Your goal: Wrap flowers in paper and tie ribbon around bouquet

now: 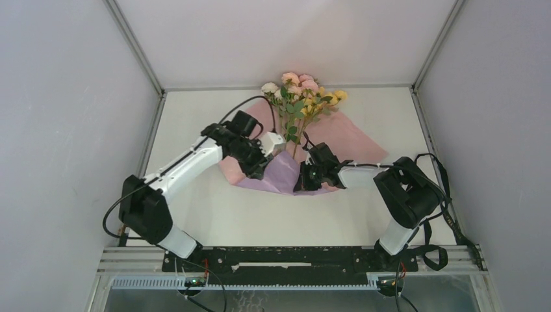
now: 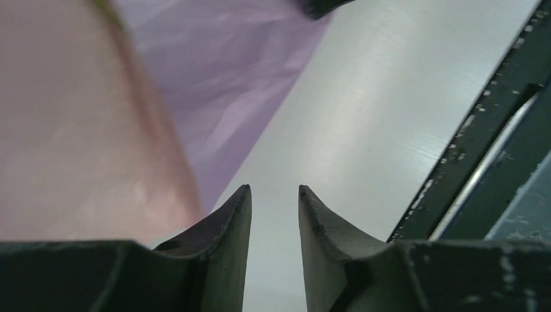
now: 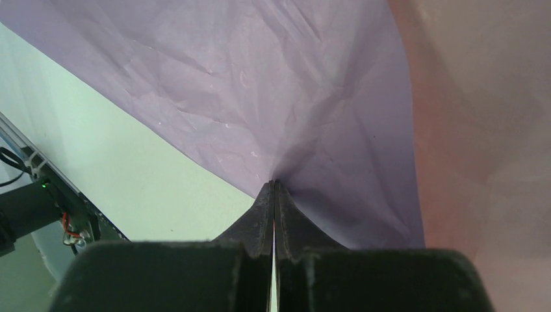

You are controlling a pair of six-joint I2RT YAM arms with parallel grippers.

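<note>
The flowers (image 1: 302, 94), pink, yellow and white, lie at the table's far middle with their stems running toward me over the paper (image 1: 354, 140). The sheet looks pink where it lies flat and lilac where its near part (image 1: 278, 174) is folded up. In the right wrist view my right gripper (image 3: 273, 184) is shut on the lilac paper (image 3: 260, 97), pinching its edge. In the top view it sits at the fold's right side (image 1: 305, 179). My left gripper (image 2: 274, 190) is open above the lilac paper (image 2: 221, 84), with nothing between its fingers. The ribbon is out of view.
White enclosure walls (image 1: 78, 97) close in the table on the left, right and back. A black rail (image 2: 468, 149) runs along the near edge by the arm bases. Black cables (image 1: 448, 214) loop beside the right arm.
</note>
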